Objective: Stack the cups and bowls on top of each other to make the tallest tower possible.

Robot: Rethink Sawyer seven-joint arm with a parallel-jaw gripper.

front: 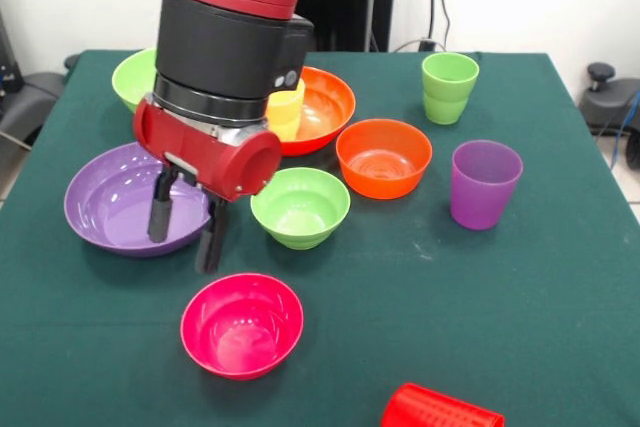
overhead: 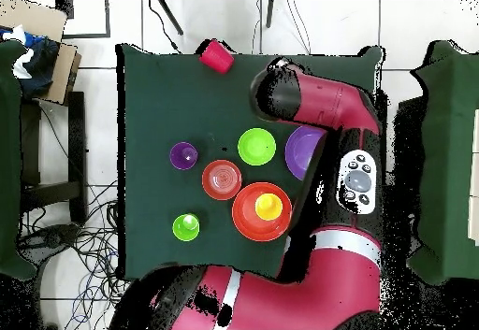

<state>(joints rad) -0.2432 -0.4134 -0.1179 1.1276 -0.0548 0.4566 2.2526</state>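
Where the front view shows the arm descending, the gripper (front: pixel 183 222) hangs near the magenta-pink bowl (front: pixel 115 202), its two dark fingers (front: pixel 159 209) apart and holding nothing. Both fingers are well above the green surface (front: pixel 520 287). Just right of the large purple bowl sits the small lime green bowl (front: pixel 300 207), with the small orange bowl (front: pixel 384 157) farther right. The magenta-pink bowl (front: pixel 242 325) is nearest. The yellow cup (front: pixel 287 112) stands inside the large orange bowl (front: pixel 325 107). The large lime green bowl (front: pixel 133 77) lies far left. The light green cup (front: pixel 449 87) and purple cup (front: pixel 484 184) stand upright at right. The red cup (front: pixel 440 409) lies on its side at the near edge.

From overhead, the arm (overhead: pixel 323 102) covers part of the large purple bowl (overhead: pixel 301 153). The fingers are hidden here. The red cup (overhead: pixel 217 57) lies at the surface's (overhead: pixel 159 93) far edge.
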